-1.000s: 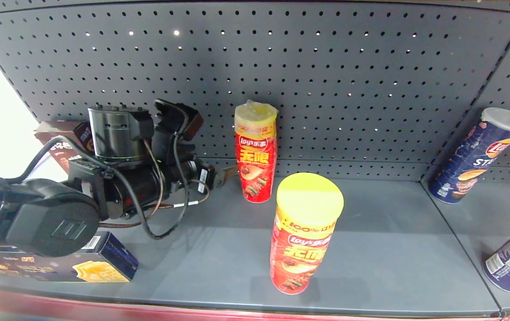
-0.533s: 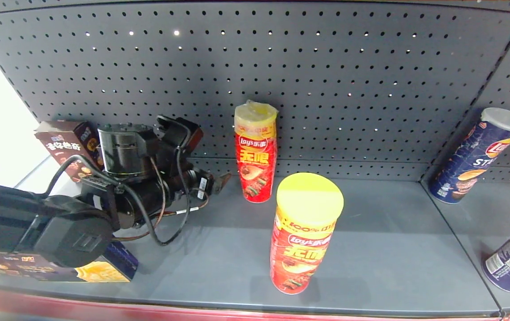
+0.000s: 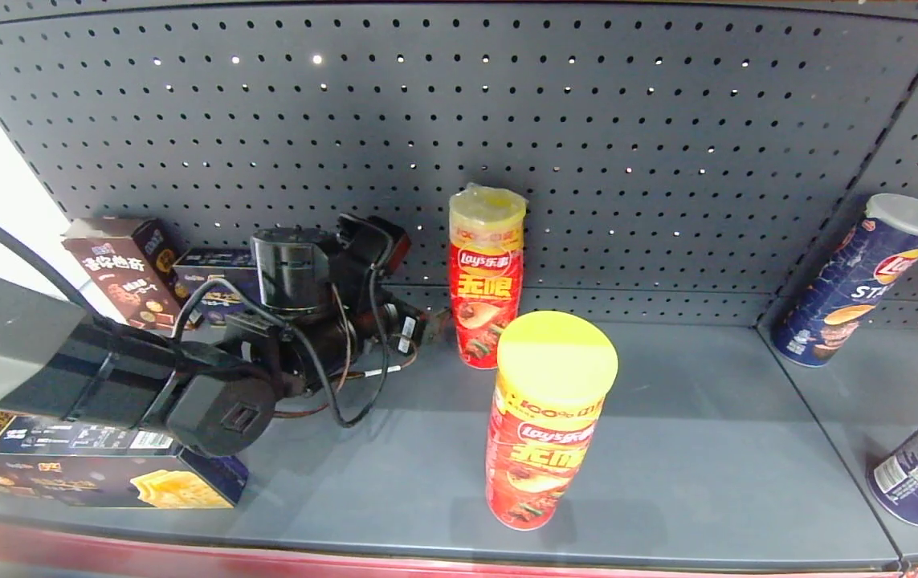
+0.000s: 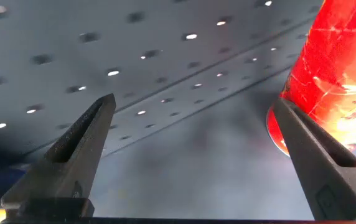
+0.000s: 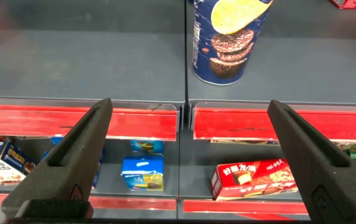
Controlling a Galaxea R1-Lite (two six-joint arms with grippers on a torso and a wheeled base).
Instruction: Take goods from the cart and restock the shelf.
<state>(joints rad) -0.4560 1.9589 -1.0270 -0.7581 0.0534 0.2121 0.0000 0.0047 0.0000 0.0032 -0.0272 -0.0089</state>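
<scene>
Grey perforated steel forms the shelf (image 3: 707,449) and its pegboard back (image 3: 507,120), the largest things in view. Over the last second the left arm (image 3: 105,377) has pushed farther in and to the right across it. That has uncovered more of a brown box (image 3: 125,269) and brought a small dark box (image 3: 214,263) into sight against the back. A long dark box (image 3: 105,474) lies at the front left edge.

The rear red can (image 3: 486,281) has gone along with the arm. It has slid to the right along the pegboard and stands upright, while the front red can (image 3: 551,417) and the blue can (image 3: 860,281) on the right have not moved. The rear can is already on the shelf, so this looks like a nudge to line it up, not a carry. I judge the placing not yet done, with more pushing to come before a clean retreat that does not tip the tall, narrow can.

The arm lies low and nearly level over the shelf, coming from the left. The left gripper (image 3: 434,321) sits at the lower left side of the rear can. In the wrist view its fingers (image 4: 72,162) are spread wide with only bare shelf between them. One finger is at the can's side, touching or just beside it; I cannot tell which.

The right gripper (image 5: 190,106) faces a lower shelf with red price rails (image 5: 134,118), its fingers also spread and empty. A blue and orange can (image 5: 228,43) stands beyond them.
</scene>
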